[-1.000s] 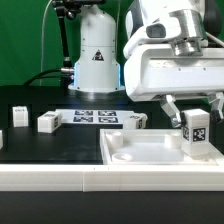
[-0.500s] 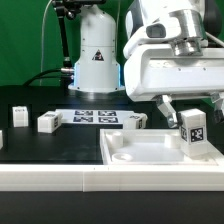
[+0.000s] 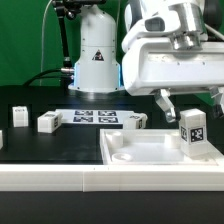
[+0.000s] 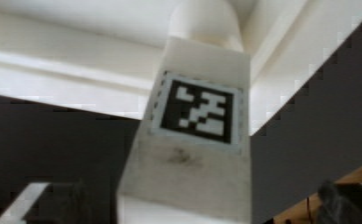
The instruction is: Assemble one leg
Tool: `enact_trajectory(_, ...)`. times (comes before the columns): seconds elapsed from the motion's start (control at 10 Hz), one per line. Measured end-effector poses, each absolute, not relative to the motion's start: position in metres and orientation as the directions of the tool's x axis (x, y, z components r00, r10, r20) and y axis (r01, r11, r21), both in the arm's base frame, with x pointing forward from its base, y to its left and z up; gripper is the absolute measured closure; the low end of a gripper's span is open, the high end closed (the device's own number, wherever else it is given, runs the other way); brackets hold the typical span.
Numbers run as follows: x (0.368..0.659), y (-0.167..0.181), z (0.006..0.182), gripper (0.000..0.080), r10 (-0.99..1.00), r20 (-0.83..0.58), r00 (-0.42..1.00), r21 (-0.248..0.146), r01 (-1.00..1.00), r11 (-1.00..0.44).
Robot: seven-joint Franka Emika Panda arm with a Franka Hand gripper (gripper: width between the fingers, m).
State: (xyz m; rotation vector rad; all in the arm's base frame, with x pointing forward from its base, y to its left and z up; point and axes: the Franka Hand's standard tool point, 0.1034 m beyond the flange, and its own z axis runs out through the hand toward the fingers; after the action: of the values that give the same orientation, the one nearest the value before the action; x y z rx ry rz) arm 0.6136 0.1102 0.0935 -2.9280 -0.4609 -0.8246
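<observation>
A black table point(image 3: 60, 142) stands before a green backdrop point(image 3: 25, 40). On it the leg point(image 3: 194, 131) stands upright at the near corner of the white panel point(image 3: 130, 155), toward the exterior view's right. The gripper point(image 3: 190, 102) hangs just above, released, its fingers spread clear of both sides. Seating the leg firmly likely calls for a square regrip and a straight downward twist. The panel's raised rim crowds the base. Free room lies overhead.
</observation>
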Motion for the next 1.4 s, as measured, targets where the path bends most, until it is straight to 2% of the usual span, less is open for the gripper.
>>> enact_trajectory(0.2, 0.6139, 0.1101, 0.0933, 0.0151, 0.267, 0.519, 0.812, 0.018, 0.302, -0.953)
enact_trajectory(0.4, 0.6106, 0.1169, 0.0910, 0.0151, 0.290, 0.416, 0.862, -0.011, 0.323, -0.946)
enact_trajectory(0.6, 0.6125, 0.1142, 0.0912, 0.0151, 0.301, 0.257, 0.918, -0.054, 0.325, -0.944)
enact_trajectory(0.7, 0.6134, 0.1154, 0.0921, 0.0151, 0.307, 0.220, 0.926, -0.065, 0.328, -0.942)
enact_trajectory(0.8, 0.6067, 0.1167, 0.0894, 0.0151, 0.321, 0.119, 0.940, -0.095, 0.333, -0.938)
enact_trajectory(1.1, 0.6063, 0.1170, 0.0877, 0.0151, 0.340, -0.058, 0.939, -0.150, 0.328, -0.933)
enact_trajectory(1.4, 0.6142, 0.1141, 0.0864, 0.0151, 0.335, -0.035, 0.942, -0.146, 0.327, -0.934)
